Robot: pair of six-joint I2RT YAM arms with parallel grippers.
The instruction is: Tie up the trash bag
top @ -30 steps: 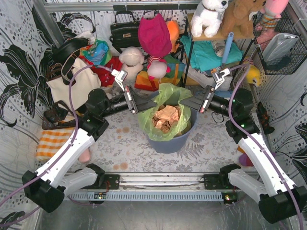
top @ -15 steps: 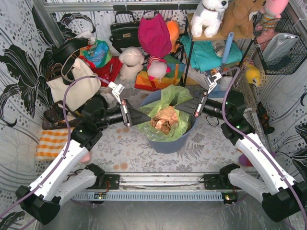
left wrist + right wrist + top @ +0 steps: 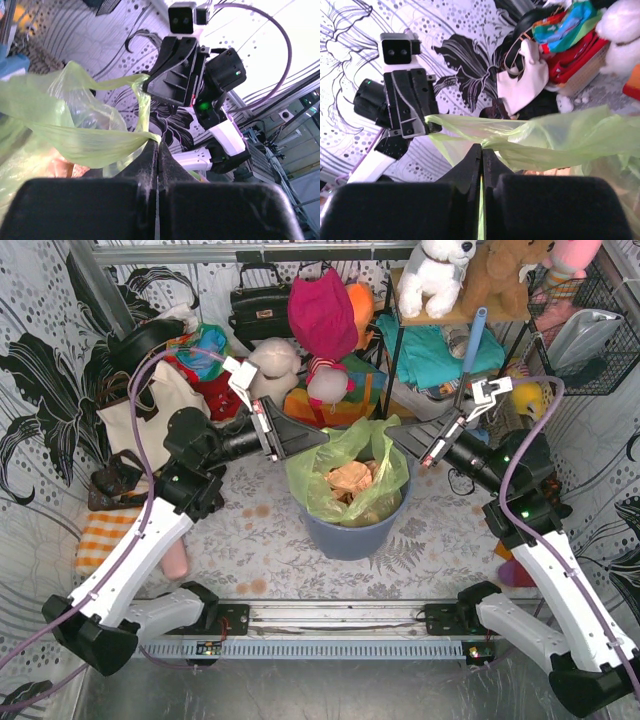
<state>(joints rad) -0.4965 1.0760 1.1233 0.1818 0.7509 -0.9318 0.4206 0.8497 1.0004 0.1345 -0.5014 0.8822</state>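
Above the patterned surface (image 3: 262, 543), the left pincer (image 3: 315, 440) and right pincer (image 3: 397, 437) pinch opposite rims of the thin translucent light-green plastic trash bag (image 3: 345, 458). Both have now lifted apart. Crossing the flaps likely comes next.

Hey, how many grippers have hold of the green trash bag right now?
2. The left gripper pinches a flap on the left side of the trash bag; the right gripper pinches one on its right side, both above the blue-grey bin. Neither is hidden.

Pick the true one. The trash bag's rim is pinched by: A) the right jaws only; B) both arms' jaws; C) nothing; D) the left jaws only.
B: each wrist view shows the left jaws and right jaws shut on the trash bag, at opposite sides.
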